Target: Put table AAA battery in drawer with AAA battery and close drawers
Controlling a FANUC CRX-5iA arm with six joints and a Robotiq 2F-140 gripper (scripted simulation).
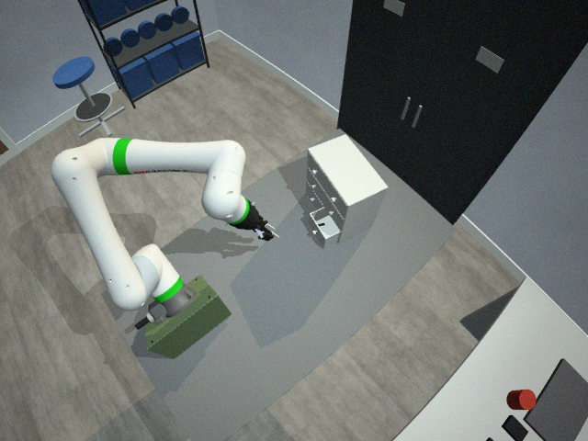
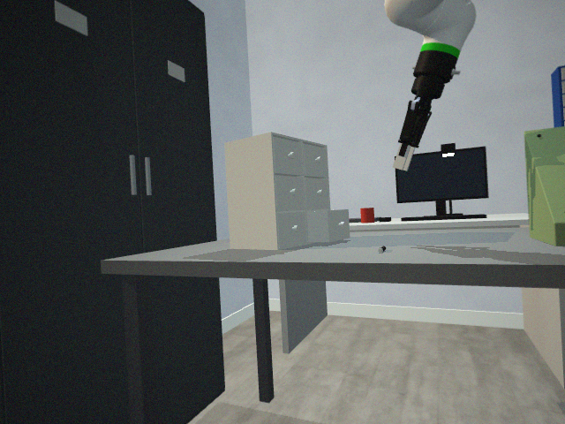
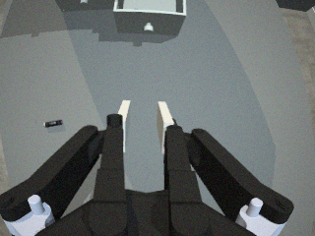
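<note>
The small chest (image 1: pixel 346 171) (image 2: pixel 248 192) stands at the far side of the grey table (image 1: pixel 285 294) (image 2: pixel 319 265). Its bottom drawer (image 1: pixel 326 230) (image 2: pixel 338 224) on the side nearer the arm is pulled out a little; a small dark thing (image 1: pixel 321 223) lies inside. The other drawers are pushed in. The loose AAA battery (image 2: pixel 381 249) (image 3: pixel 53 122) lies on the table, left of the fingers in the wrist view. My gripper (image 1: pixel 275 234) (image 2: pixel 401 162) (image 3: pixel 143 113) hangs high above the table, tilted down toward the chest, open with nothing between the fingers.
The arm's green base (image 1: pixel 189 318) (image 2: pixel 545 182) sits on the table's near end. A tall black cabinet (image 1: pixel 451 95) (image 2: pixel 91 182) stands behind the chest. A desk with a monitor (image 2: pixel 441 180) and a red cup (image 2: pixel 366 214) (image 1: pixel 520 400) is off to the side.
</note>
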